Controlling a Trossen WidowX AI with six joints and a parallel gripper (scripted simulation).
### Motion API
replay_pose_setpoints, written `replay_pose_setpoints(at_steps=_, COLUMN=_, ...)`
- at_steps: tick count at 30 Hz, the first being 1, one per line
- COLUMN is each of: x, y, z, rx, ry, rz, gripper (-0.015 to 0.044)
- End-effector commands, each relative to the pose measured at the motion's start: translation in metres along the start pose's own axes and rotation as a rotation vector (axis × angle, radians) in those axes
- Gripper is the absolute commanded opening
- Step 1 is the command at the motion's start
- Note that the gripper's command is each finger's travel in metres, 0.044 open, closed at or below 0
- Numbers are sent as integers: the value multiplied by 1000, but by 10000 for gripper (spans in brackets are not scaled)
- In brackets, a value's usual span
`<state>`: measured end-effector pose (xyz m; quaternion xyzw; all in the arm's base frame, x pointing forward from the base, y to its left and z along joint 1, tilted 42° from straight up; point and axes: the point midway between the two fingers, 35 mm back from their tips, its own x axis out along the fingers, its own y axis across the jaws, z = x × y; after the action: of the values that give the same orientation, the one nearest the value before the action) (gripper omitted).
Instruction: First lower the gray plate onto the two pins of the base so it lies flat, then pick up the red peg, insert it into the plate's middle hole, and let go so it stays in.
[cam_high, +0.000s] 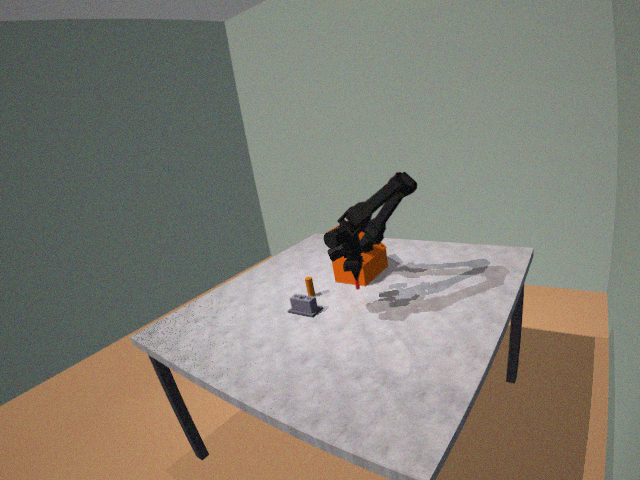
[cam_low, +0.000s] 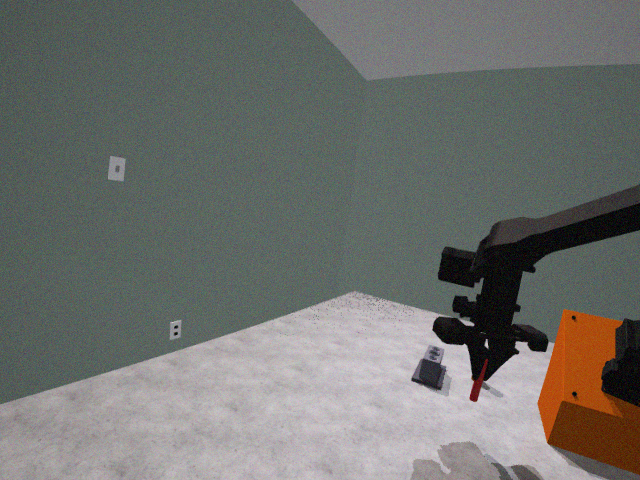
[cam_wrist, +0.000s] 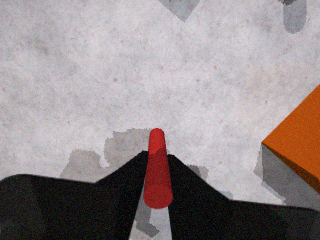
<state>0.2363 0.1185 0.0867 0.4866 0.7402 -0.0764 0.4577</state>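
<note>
My gripper (cam_high: 356, 279) (cam_low: 480, 377) (cam_wrist: 157, 158) is shut on the red peg (cam_high: 357, 285) (cam_low: 475, 390) (cam_wrist: 157, 172). It holds the peg roughly upright, slightly tilted in the exterior view, with the lower end clear of the table. The gray plate (cam_high: 302, 297) (cam_low: 434, 353) appears to lie flat on top of the base (cam_high: 309, 314) (cam_low: 417, 379), with dark hole spots along its upper face. The pins are too small to make out. The plate's middle hole holds no peg. The plate and base stand to one side of the gripper, apart from it.
An orange peg (cam_high: 309, 286) stands upright close behind the base in the top view. The orange mounting block (cam_high: 364, 267) (cam_low: 581, 361) (cam_wrist: 300, 137) of the arm stands near the gripper. The arm's shadow falls across the table (cam_high: 330, 361) (cam_low: 258, 413).
</note>
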Motion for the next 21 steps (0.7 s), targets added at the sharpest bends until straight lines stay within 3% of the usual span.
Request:
replay_pose_setpoints(at_steps=1, x=-1, y=4, z=12, rx=4, ry=-4, rz=-3, gripper=0)
replay_pose_setpoints(at_steps=21, x=-7, y=17, z=69, rx=-3, ry=-14, rz=1, gripper=0)
